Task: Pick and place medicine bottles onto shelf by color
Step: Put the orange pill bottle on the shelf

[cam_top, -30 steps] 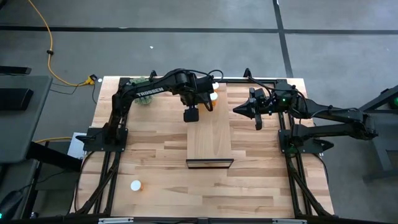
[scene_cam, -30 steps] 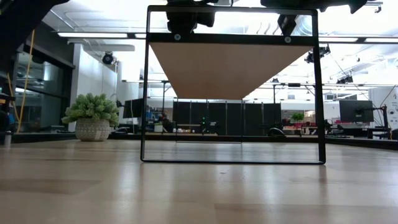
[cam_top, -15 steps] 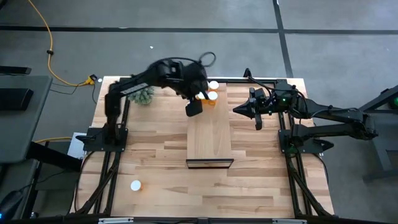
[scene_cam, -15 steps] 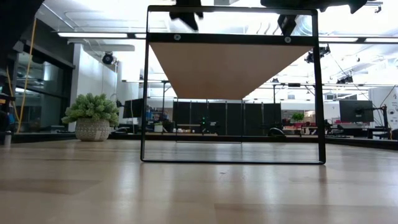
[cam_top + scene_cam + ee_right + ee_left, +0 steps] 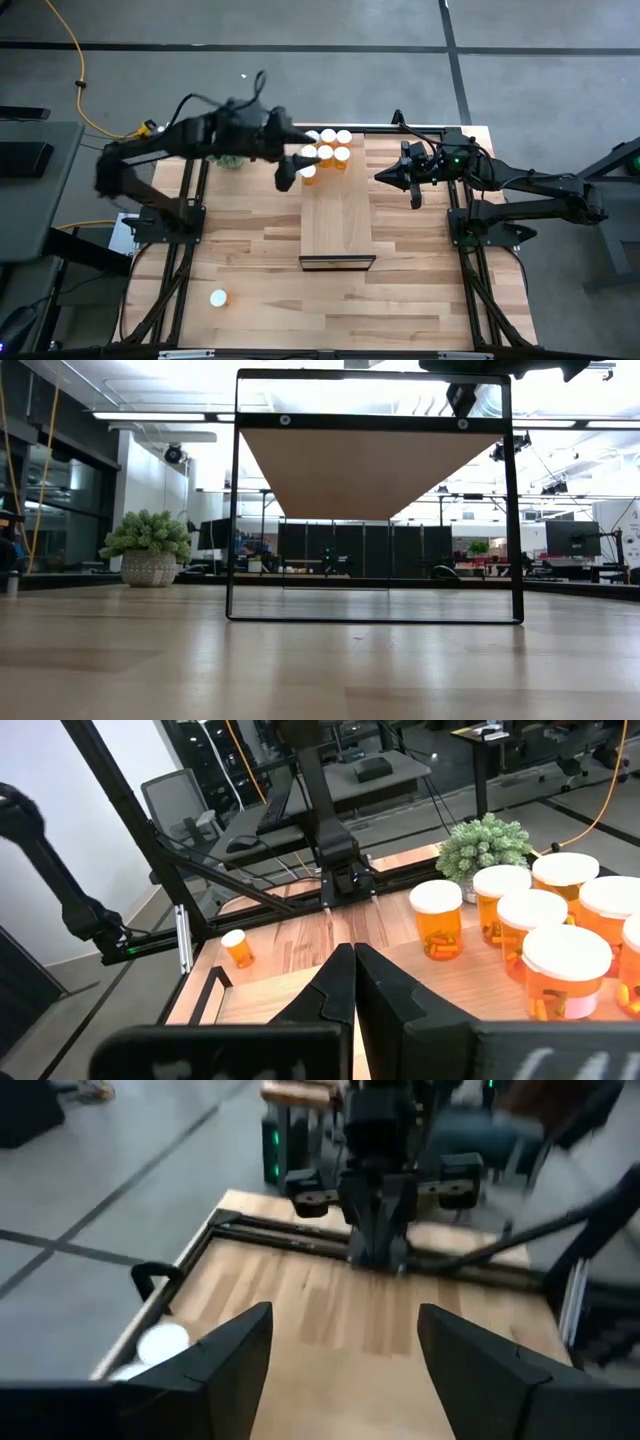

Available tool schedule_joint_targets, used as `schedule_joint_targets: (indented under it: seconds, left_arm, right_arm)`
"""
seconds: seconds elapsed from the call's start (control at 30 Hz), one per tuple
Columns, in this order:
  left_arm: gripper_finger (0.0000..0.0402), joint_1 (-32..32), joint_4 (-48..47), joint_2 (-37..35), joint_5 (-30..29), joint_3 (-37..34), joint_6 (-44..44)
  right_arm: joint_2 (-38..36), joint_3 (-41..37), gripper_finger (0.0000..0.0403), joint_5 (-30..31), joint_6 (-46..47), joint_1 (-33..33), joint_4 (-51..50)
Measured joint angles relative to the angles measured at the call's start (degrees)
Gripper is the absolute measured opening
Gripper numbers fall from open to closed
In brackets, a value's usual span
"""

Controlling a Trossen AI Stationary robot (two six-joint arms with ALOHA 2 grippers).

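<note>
1 bottle (image 5: 217,297) is alone on the table (image 5: 250,250), near the front corner on the left arm's side. From above its white cap looks round, so it seems to stand up with its long side pointing up. The other bottles (image 5: 326,152) stand close together at the far end of the shelf (image 5: 337,215), 7 of them as far as I can count. That leaves a wide stretch of bare table between them and the lone bottle. The left pincer (image 5: 287,175) hangs just beside the left edge of the shelf, close to that group. Its 2 fingers (image 5: 235,1350) are spread apart and there is nothing between them. From this pincer the lone bottle lies toward the front of the table and a bit out to the left, well apart from it. The right pincer (image 5: 382,177) waits on the other side of the shelf with its fingers pressed together and nothing in them. The shelf stands between it and the lone bottle. So I think the left arm is the nearer one and should go for the bottle. It has to swing away from the shelf, come down over the white cap, and close on the sides of the bottle.
</note>
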Motion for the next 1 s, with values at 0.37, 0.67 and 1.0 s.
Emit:
schedule_joint_targets:
  seconds: [0.37,0.67,1.0]
  left_arm:
    - [0.0234,-3.52,52.37,-27.57,-1.29,-52.94,-14.93]
    - [0.0234,-4.39,54.88,-36.67,0.02,-63.20,-7.69]
    - [0.0234,-4.37,52.98,-37.81,4.32,-63.25,-5.36]
  right_arm:
    - [0.00,0.00,0.0000,0.00,-1.38,0.00,0.30]
    - [0.00,0.00,0.0000,0.00,0.11,0.00,5.27]
    - [0.00,0.00,0.0000,0.02,-2.34,0.00,3.83]
